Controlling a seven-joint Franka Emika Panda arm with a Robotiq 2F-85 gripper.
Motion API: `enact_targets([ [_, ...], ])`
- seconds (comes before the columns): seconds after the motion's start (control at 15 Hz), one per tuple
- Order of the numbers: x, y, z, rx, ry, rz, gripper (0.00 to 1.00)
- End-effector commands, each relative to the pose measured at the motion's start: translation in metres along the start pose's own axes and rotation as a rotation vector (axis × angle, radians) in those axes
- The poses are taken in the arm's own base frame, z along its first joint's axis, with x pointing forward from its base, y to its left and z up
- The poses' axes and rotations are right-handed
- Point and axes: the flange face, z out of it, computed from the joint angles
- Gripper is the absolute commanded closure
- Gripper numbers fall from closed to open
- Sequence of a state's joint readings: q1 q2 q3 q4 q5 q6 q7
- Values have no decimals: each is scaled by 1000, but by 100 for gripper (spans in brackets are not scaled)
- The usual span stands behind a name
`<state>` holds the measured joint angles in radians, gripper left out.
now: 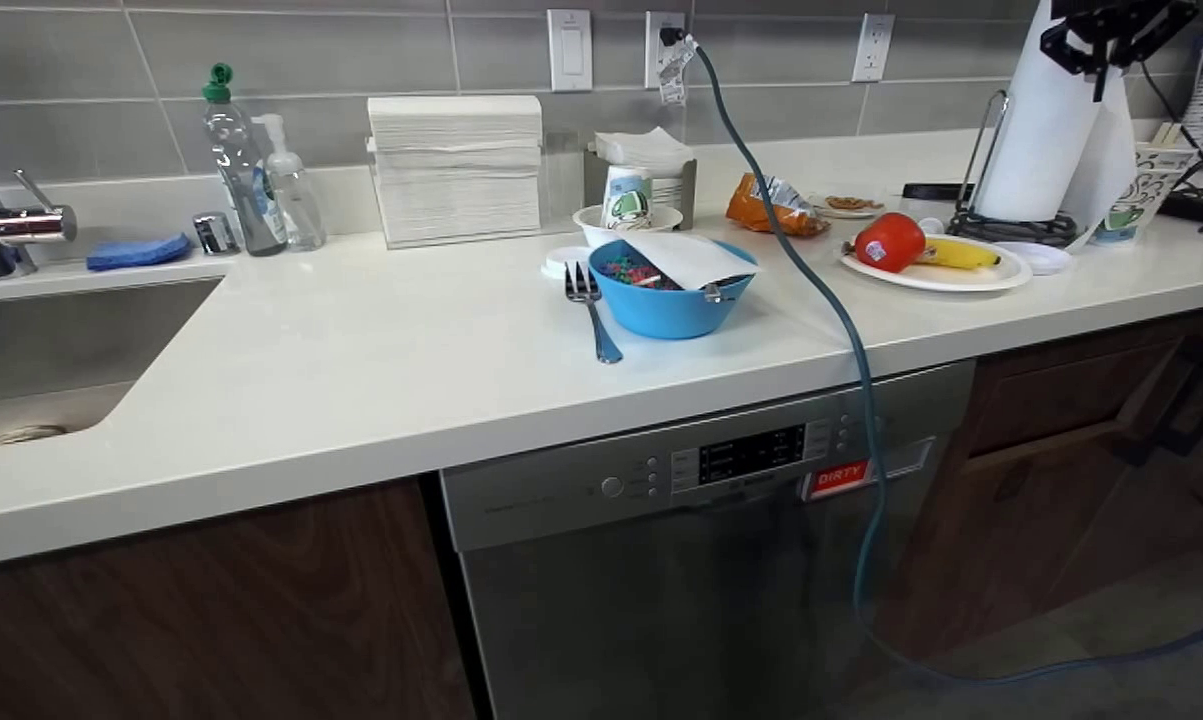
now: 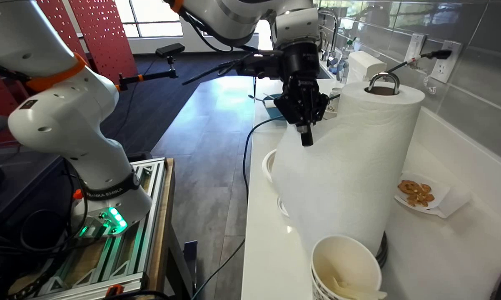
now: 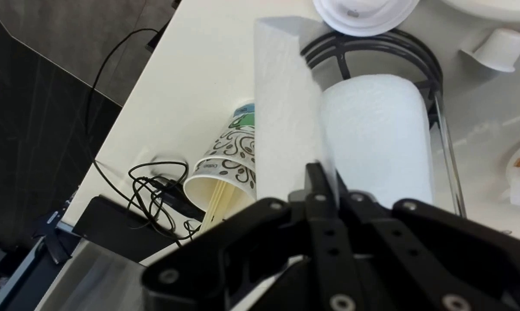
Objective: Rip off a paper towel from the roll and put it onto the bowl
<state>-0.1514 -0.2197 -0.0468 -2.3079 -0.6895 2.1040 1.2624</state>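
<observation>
The white roll (image 1: 1031, 135) stands upright on its dark wire stand (image 1: 1023, 230) on the counter. It also shows in an exterior view (image 2: 371, 175) and in the wrist view (image 3: 376, 138). A white paper towel (image 2: 302, 179) hangs loose from the roll's side and is still joined to it. My gripper (image 2: 306, 135) is shut on the top part of this sheet, which passes between the fingertips (image 3: 326, 177) in the wrist view. A blue bowl (image 1: 669, 312) with colourful bits sits farther along the counter, a white flat piece (image 1: 689, 258) across its top.
A cup with wooden sticks (image 2: 346, 266) stands close beside the roll. A white plate (image 1: 946, 280) holds a red item and a banana. White lids (image 3: 365, 17) lie by the stand. A cable (image 1: 831, 290) crosses the counter. A fork (image 1: 594, 315) lies beside the blue bowl.
</observation>
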Motion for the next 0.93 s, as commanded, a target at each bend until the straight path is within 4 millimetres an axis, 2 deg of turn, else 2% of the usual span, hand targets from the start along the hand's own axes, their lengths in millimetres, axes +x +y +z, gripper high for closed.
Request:
enact_targets([
  [0.0,-13,3,12,-31,-50,-63,100],
  [0.87,-21,9,54,-115,-112,-154,100],
])
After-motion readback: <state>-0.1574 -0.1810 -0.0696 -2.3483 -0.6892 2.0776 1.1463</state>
